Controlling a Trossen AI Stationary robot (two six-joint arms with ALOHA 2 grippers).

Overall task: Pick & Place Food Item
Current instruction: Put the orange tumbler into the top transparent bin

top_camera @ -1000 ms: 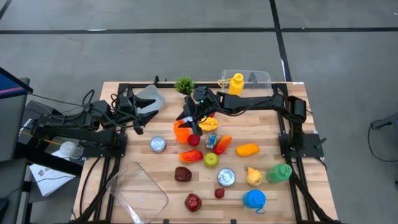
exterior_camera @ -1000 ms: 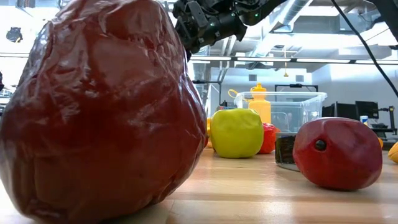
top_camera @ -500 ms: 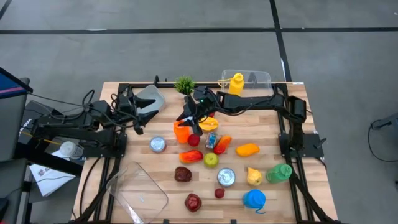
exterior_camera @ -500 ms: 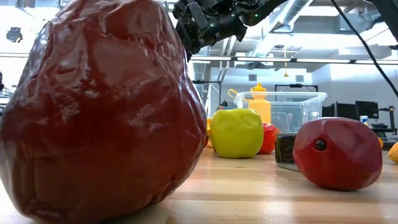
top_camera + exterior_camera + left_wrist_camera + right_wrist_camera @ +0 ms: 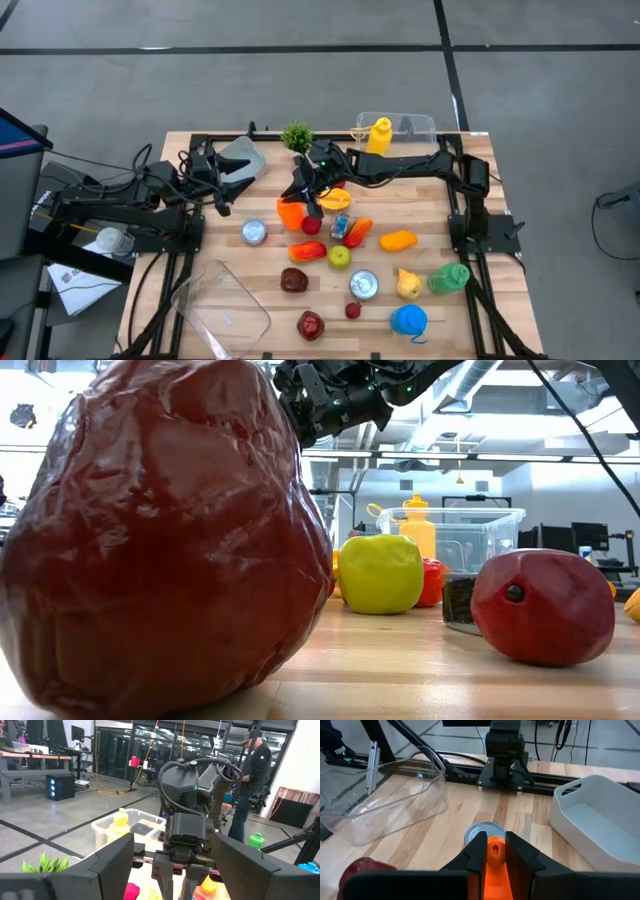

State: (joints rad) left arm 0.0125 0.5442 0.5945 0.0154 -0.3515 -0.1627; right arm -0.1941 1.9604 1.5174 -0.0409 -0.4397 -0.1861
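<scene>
An orange food item sits at the table's middle, among other toy foods. My right gripper reaches in from the right and is over its far right part, shut on it. In the right wrist view the orange item shows between the two fingers. In the low view the right gripper is high up, and a big red fruit hides the orange item. My left gripper waits open near the white bin, as the left wrist view shows. My right gripper pinches the orange item between its two fingers, by the end with a small hole. The fingers slant down from the table's right. The orange item runs back between them. Whether it is clear of the table cannot be told.
Around the orange item lie a green apple, two tins, red fruits, a yellow pear and a green bottle. A clear container lies near left. A clear bin holds a yellow bottle. A person stands beyond.
My right gripper has barely moved, but has closed further on the orange item.
</scene>
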